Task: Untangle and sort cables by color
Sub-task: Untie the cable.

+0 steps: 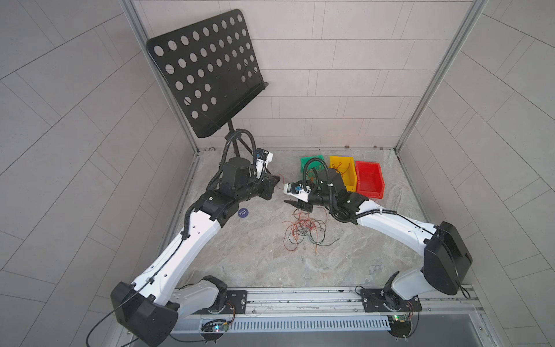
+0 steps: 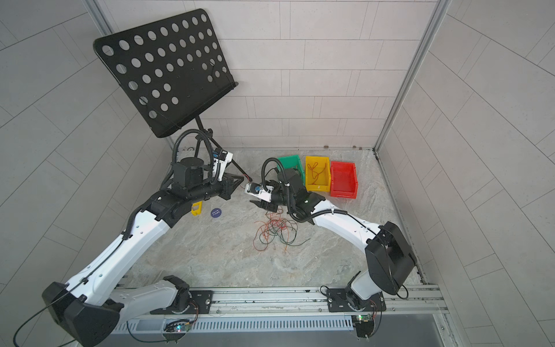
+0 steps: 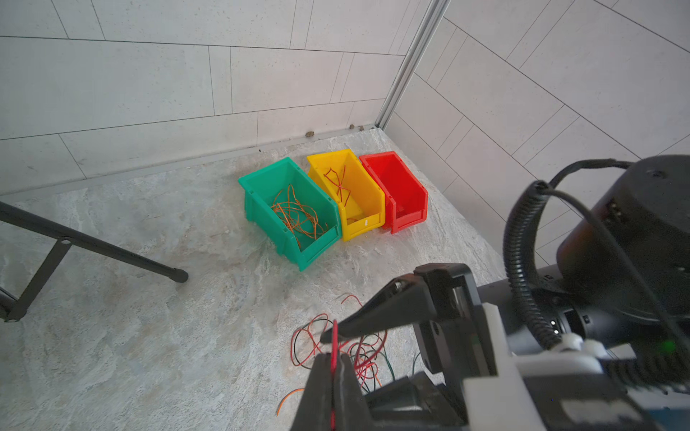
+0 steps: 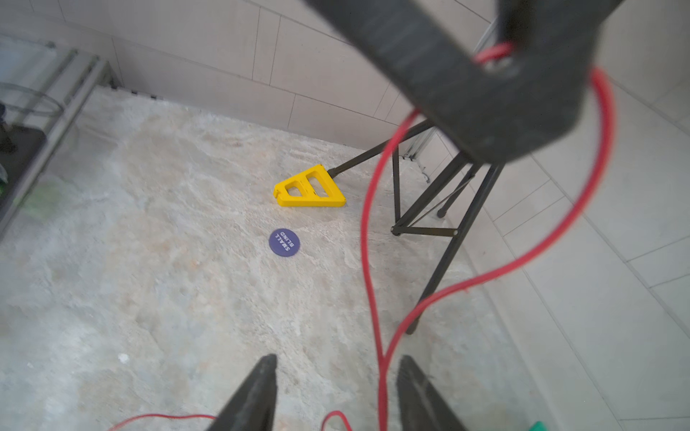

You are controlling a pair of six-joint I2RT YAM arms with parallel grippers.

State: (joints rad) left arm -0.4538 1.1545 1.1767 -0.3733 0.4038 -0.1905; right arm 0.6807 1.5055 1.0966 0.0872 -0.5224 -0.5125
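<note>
Three bins sit in a row by the back wall, touching side to side: green bin (image 3: 261, 183), yellow bin (image 3: 328, 155), red bin (image 3: 410, 179). The left wrist view lets you look into the green one, where orange cables (image 3: 298, 218) lie coiled. In both top views the right arm covers part of that bin. The yellow bin has a few red strands (image 3: 338, 183) in it.

In a top view a yellow triangular piece (image 2: 196, 208) peeks out beside the left arm. The right wrist view shows it whole, near a purple disc (image 4: 284, 242).

The left gripper (image 3: 332, 360) is clamped tight on a red cable (image 4: 367, 239). That cable runs across toward the right gripper (image 4: 339, 360), sagging in a long loop. Both strands meet in the gap between the right gripper's fingers, which stand apart and aren't pinching it.

The rest is a tangle of cables (image 1: 303, 229), red, orange and dark, lying flat on the table just beside the right gripper on the rail side. It loops every which way, with a few loose ends pointing at the rail.
</note>
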